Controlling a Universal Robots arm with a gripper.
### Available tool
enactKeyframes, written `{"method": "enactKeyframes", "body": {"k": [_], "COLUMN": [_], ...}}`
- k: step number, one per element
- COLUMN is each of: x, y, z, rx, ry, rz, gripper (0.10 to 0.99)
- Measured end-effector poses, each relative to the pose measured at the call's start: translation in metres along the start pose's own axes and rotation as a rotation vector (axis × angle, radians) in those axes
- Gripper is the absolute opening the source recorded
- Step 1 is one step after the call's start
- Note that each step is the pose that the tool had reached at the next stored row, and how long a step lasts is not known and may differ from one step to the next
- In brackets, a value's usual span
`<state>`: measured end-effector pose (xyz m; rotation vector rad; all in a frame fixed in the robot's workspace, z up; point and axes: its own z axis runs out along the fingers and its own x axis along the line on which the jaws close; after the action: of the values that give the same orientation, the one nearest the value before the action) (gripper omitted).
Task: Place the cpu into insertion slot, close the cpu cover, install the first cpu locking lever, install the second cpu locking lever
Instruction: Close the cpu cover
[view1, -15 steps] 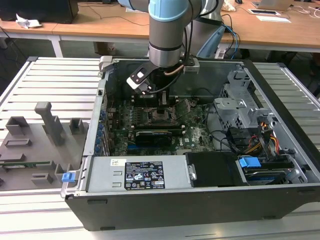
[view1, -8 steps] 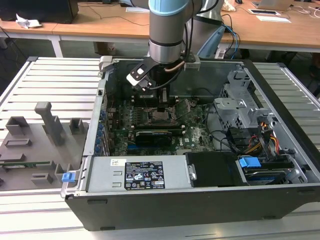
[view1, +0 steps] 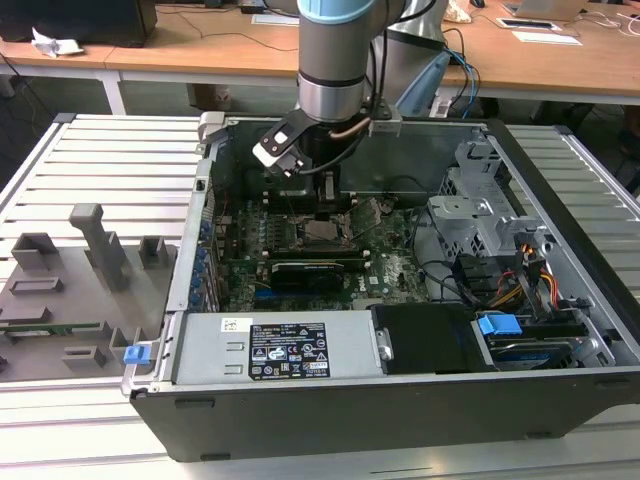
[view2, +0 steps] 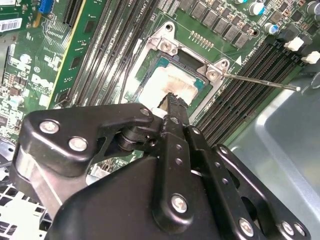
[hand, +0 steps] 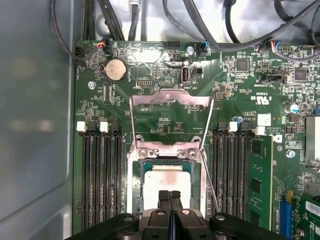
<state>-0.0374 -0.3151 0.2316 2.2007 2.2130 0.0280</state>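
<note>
First wrist view gives you the clearest look at the relation that matters: the gripper has its two fingers pressed together with nothing between them, and the tips stand directly over the cpu. The cpu lies flat inside the insertion slot, with its pale face upward, so this part of the task looks already done. I cannot tell whether the fingertips touch the chip or hang just above it. The cpu cover is not under the gripper. It lies ahead of the fingertips, past the far edge of the slot, where its hinge side sits, and it stands open, so you see the green board through its square cut-out. Its free edge is the part farthest from the gripper, and the frame runs away from the fingers across the board. To one side of the fingers, a thin locking lever runs along the slot, free and not hooked. In the second wrist view, the gripper is over the same pale cpu, and the lever reaches away over the memory slots.
</note>
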Motion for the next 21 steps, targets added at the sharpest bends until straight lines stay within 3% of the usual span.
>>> {"method": "enactKeyframes", "body": {"k": [12,18,19,21], "x": [0.0,0.0,0.0,-0.0002], "y": [0.0003,0.0008,0.003,0.0186], "z": [-0.0129,-0.0309,-0.0309,-0.0306], "rx": [0.0,0.0,-0.001,0.0], "ry": [0.0042,0.0042,0.0046,0.005], "rz": [0.0,0.0,0.0,-0.009], "gripper": [0.106,0.106,0.106,0.106]}}
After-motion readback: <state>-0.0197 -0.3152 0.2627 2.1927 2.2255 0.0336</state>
